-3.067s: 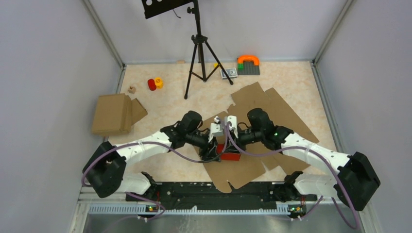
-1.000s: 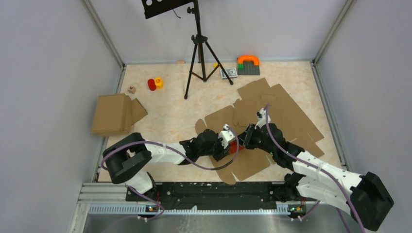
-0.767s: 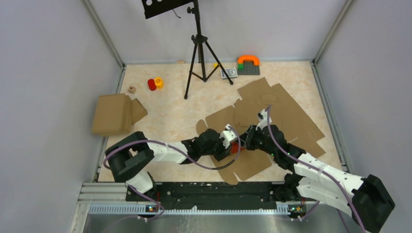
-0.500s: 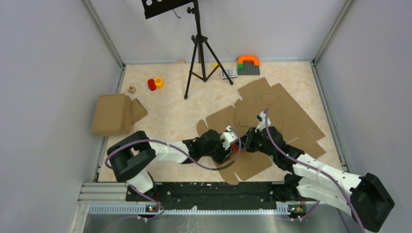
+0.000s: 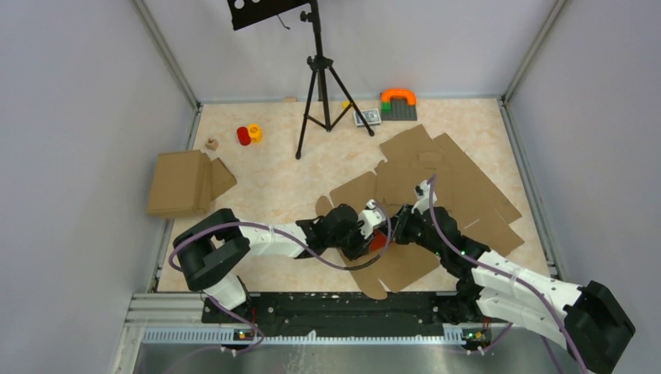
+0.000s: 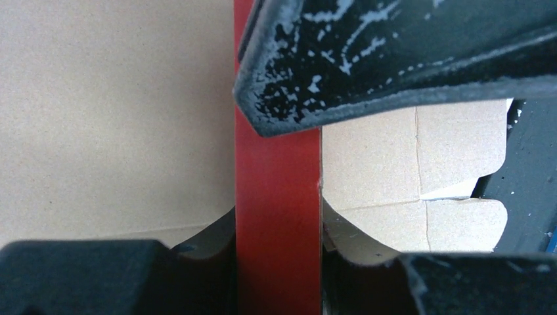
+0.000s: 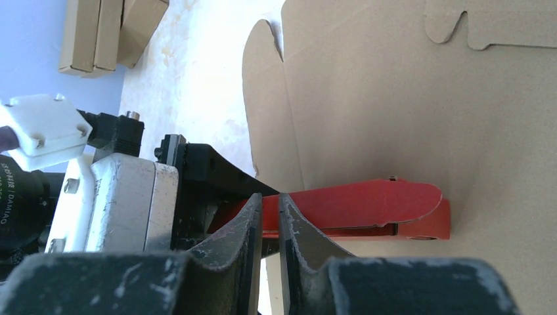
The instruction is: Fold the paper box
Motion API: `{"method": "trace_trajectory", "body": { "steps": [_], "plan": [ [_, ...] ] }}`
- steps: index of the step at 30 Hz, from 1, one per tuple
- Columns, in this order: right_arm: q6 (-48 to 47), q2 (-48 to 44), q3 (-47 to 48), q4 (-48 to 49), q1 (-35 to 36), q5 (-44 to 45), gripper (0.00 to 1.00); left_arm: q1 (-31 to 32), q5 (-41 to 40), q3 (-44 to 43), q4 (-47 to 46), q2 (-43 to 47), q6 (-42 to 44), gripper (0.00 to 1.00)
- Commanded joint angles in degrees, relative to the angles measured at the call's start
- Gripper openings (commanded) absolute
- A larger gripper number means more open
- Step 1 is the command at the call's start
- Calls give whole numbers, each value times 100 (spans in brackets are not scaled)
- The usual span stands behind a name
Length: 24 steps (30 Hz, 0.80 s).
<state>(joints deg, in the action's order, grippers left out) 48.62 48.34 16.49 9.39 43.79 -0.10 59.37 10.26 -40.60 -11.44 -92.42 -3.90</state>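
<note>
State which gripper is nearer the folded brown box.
Left. The left gripper is right of the folded brown box; the right gripper sits just beyond it, farther right.

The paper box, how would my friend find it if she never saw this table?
Find the big flat brown cardboard sheets. Over their near left part the left gripper and right gripper meet. Between them is the paper box: small and bright red, on plain brown card.
</note>
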Motion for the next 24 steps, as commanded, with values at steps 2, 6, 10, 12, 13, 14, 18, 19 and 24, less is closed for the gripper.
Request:
{"method": "trace_trajectory", "body": {
  "steps": [2,6,10,12,13,14,18,19,24],
  "plan": [
    [-83,110,-10,27,132,-62,14,-29,87,-150,152,-105,-195,13],
    [72,243,-237,114,215,-93,13,-23,62,-150,175,-150,-247,14],
    [303,251,-762,550,228,-8,10,-23,25,-159,205,-157,-304,22],
    [342,264,-922,662,223,169,9,-30,-3,-179,243,-134,-320,30],
    [354,266,-954,658,233,201,8,-23,-12,-188,278,-117,-322,35],
    [358,264,-969,622,232,223,8,-28,-19,-219,328,-92,-326,39],
    [334,288,-930,466,229,238,8,-22,-72,-432,766,21,-298,57],
    [320,282,-917,430,227,245,7,-18,-77,-480,868,63,-296,60],
    [335,239,-946,419,227,284,7,-22,-20,-826,1435,185,-225,65]
  ]
}}
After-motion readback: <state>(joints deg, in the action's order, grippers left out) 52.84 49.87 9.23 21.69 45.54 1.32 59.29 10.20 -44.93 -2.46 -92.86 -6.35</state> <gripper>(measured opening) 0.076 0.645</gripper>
